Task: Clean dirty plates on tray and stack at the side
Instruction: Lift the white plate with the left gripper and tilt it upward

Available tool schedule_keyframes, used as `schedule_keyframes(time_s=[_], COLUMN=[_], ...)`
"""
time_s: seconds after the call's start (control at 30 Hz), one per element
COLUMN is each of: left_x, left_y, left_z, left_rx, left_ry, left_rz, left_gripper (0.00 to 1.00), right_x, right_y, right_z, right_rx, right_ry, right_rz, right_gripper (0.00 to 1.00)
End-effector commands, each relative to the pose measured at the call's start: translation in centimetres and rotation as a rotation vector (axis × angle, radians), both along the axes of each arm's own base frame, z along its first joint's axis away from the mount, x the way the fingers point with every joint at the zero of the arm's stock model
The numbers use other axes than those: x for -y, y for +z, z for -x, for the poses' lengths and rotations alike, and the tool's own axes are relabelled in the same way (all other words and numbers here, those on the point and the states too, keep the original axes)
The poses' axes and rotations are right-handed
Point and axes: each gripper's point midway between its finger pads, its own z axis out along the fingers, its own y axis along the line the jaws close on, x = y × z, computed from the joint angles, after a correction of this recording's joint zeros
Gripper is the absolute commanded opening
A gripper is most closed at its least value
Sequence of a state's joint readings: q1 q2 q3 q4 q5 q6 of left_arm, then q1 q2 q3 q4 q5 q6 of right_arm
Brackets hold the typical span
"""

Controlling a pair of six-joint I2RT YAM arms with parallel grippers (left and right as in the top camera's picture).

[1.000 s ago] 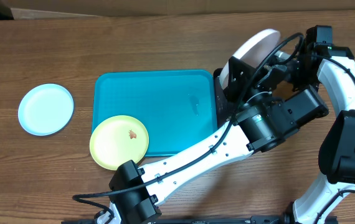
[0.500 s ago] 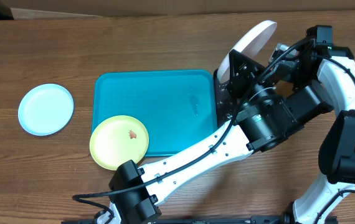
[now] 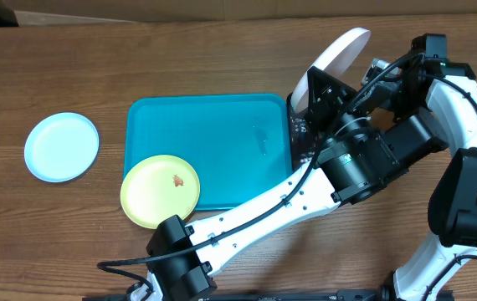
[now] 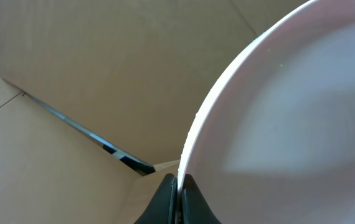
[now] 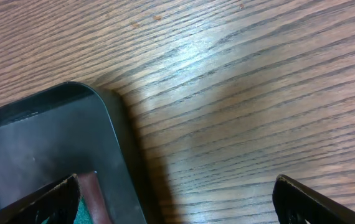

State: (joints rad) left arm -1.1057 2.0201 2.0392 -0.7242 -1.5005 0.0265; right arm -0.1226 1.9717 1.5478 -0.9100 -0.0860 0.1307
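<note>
My left gripper [image 4: 179,186] is shut on the rim of the white plate [image 4: 289,118], which it holds lifted and tilted on edge right of the turquoise tray [image 3: 213,134]. From overhead the white plate [image 3: 339,52] rises above the left gripper [image 3: 312,94]. The yellow-green plate [image 3: 160,191] with a reddish smear lies over the tray's front-left corner. On the table left of the tray rests the pale blue plate [image 3: 62,147]. My right gripper [image 5: 177,196] stands open over bare wood beside a black tray, holding nothing.
A glossy black tray [image 5: 47,137] with a bit of green sponge [image 5: 80,214] sits just right of the turquoise tray, mostly under the arms. Both arms [image 3: 364,159] crowd the table's right side. A cardboard wall [image 4: 103,74] stands behind.
The white plate swung up and more on edge in the left gripper a second ago. Since half a second ago nothing has moved.
</note>
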Motion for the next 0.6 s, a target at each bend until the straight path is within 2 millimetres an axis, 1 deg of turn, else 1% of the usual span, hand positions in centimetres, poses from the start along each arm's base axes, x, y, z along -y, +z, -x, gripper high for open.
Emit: schedule_keyframes(time_s=[0.0,0.1,0.17,0.23,0.33,0.43,0.57], left_x=[-0.1,0.1,0.5,1.0,1.2,0.0,-3.1], left_y=[0.6,0.4,-0.3,-1.5,-4.3,-7.7,-11.7], left_z=[-0.1,-0.2,-0.4,-0.9,-1.8,-2.9,-4.5], left_rx=[0.025,0.016,-0.012,-0.058,-0.167,-0.307,-0.496], left_ry=[0.024,0.01,-0.025,-0.07,-0.127,-0.122,-0.044], left_rz=[0.01,0.018,0.04,0.083,0.189,0.342,0.535], left_gripper=[0.04,0.04,0.04,0.04,0.04,0.04,0.04], right_x=[0.0,0.0,0.0,0.0,0.0,0.0,0.0], right_y=[1.5,1.5,1.5,1.5,1.5,1.5,1.5], right_z=[-0.5,-0.5,-0.5,-0.5,-0.5,-0.5,-0.5], right_rx=[0.041,0.041,0.041,0.041,0.041,0.041,0.041], right_ry=[-0.002,-0.002,-0.002,-0.002,-0.002,-0.002,-0.002], right_rz=[0.01,0.01,0.01,0.01,0.01,0.01,0.01], right_gripper=[1.0,1.0,1.0,1.0,1.0,1.0,1.0])
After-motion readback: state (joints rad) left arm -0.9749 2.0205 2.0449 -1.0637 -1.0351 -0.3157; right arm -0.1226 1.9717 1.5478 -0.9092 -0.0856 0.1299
